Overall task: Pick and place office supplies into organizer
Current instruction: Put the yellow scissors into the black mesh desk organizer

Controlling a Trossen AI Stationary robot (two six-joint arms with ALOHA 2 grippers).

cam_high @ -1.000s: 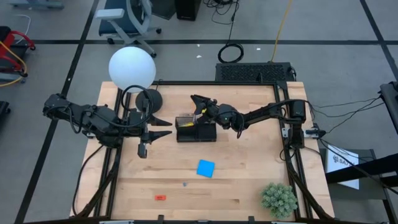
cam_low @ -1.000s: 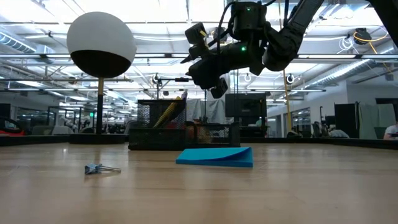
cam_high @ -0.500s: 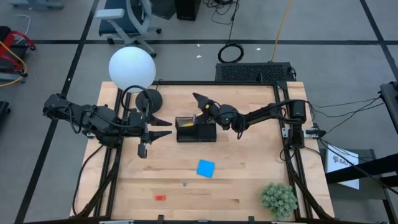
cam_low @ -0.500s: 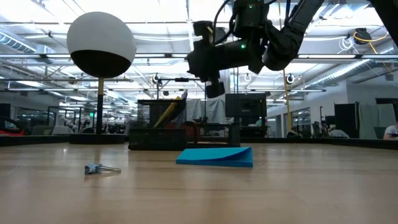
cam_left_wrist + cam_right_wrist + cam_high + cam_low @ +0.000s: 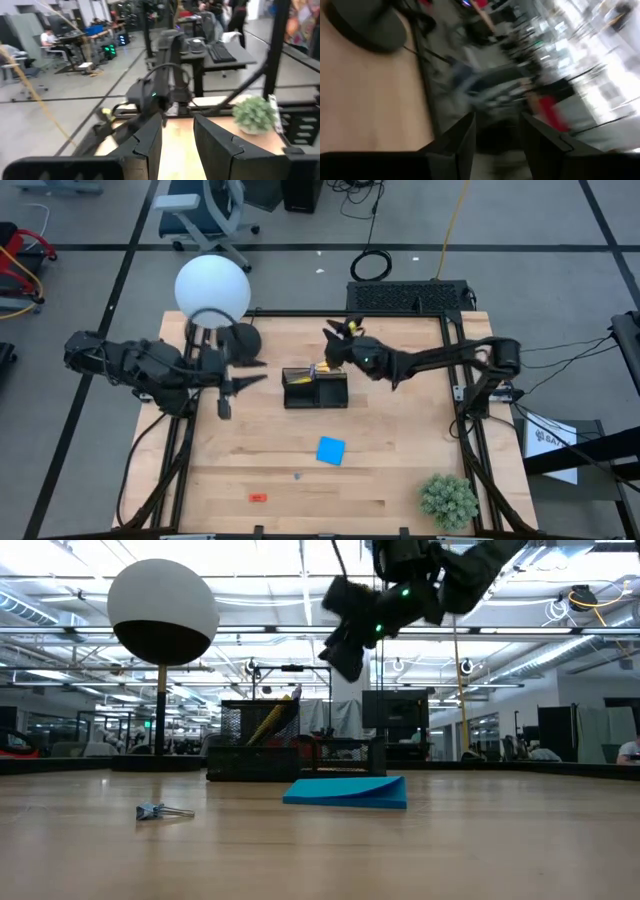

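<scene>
Right tool (image 5: 345, 332) is up in the air just behind the small black mesh organizer tray (image 5: 315, 389), fingers spread, nothing between them. Left tool (image 5: 245, 372) hovers near the black round lamp base (image 5: 240, 340), jaws partly apart, empty too. Yellow-handled scissors (image 5: 268, 720) already poke out of the tray. The bright blue square pad (image 5: 331, 450) sits mid-counter, and the tiny red eraser-like piece (image 5: 258, 497) lies near the front edge.

My worry: the pad is flat and thin, so fingers could skid over it or shove it along. The red bit is close to the edge and could get nudged off. Plenty of open wooden counter (image 5: 400, 470) around both, though.
</scene>
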